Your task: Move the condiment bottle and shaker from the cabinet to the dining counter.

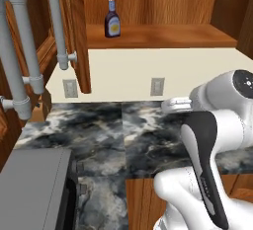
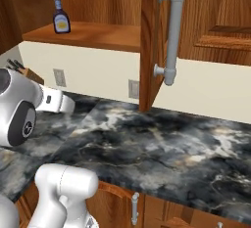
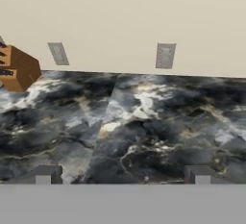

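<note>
Dark brown condiment bottle [image 1: 112,19] stands upright on the open cabinet [image 1: 163,35] shelf.

no readable text anywhere, condiment bottle [image 1: 112,19] on the cabinet shelf [image 1: 163,35] with a yellowish-white front label, its print too small to make out, wall outlets [image 3: 165,56] blank, faint marking on the robot arm's dark cover illegible

I see open shelf [image 1: 163,35] right of the bottle [image 1: 112,19]; the open door [image 1: 79,31] and its handle [image 1: 58,21] crowd its left. Knife block [image 3: 17,68] stands far left on the counter [image 3: 144,122].
</note>
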